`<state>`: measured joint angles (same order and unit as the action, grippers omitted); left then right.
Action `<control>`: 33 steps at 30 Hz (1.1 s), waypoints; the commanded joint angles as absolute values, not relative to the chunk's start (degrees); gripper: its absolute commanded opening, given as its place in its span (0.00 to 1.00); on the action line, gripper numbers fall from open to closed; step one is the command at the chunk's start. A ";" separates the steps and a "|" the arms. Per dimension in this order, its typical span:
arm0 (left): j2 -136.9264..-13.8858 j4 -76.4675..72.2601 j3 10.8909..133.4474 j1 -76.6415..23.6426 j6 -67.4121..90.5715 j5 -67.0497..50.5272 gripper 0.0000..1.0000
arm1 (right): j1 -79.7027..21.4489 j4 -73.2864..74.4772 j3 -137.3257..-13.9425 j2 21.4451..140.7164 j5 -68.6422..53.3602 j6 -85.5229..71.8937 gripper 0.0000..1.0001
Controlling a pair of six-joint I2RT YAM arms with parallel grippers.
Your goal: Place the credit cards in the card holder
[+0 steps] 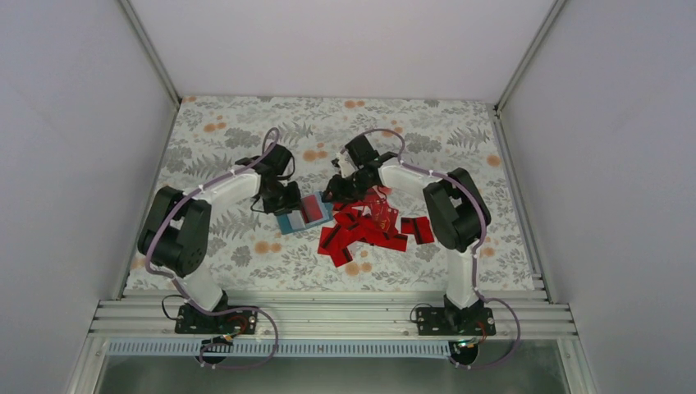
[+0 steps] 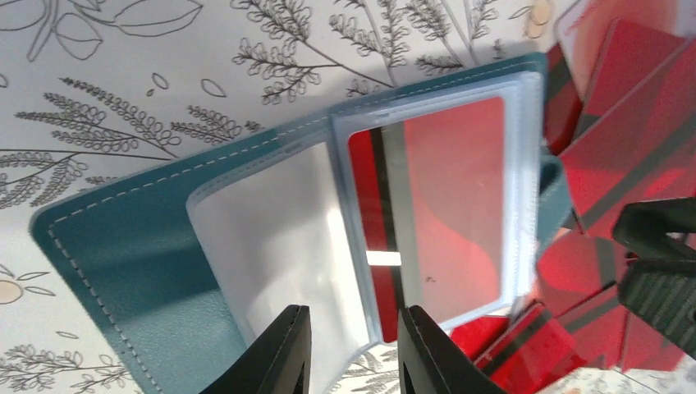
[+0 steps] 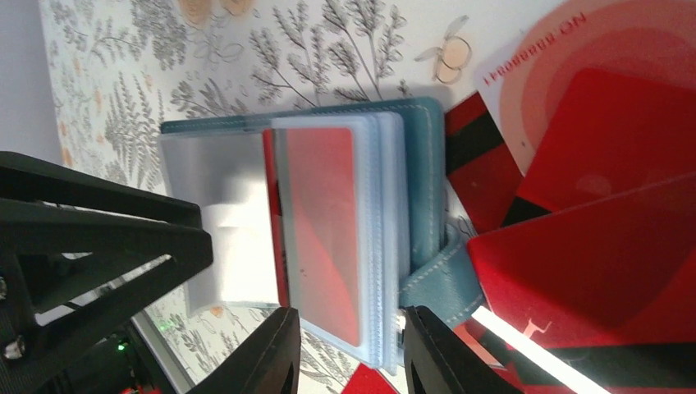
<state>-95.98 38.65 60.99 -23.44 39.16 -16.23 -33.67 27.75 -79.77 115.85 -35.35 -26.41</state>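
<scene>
Lower centre of the top view: a loose heap of red credit cards (image 1: 369, 231) lies overlapping on the floral worktop (image 1: 246, 131). Just left of the heap, with some cards against its edge, the teal card holder (image 1: 287, 222) lies open and flat.

In the left wrist view its clear sleeves (image 2: 271, 246) fill the middle of the frame. One red card (image 2: 447, 197) is tucked into the right-hand sleeve, and the sleeve to its left looks empty.

At bottom centre the left gripper (image 2: 353, 312) has its jaws a little apart, straddling the lower edge of the sleeves.

The right gripper (image 3: 349, 312) frames the sleeve stack from the other side. Whether it is gripping the stack cannot be told.

The task seems to be at an early stage, with one card visibly stowed and most of the heap left to load.
</scene>
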 commanded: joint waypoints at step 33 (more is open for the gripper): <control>-108.72 43.60 71.59 -27.30 36.30 -9.59 0.24 | -36.91 32.45 -84.90 122.12 -28.03 -22.73 0.25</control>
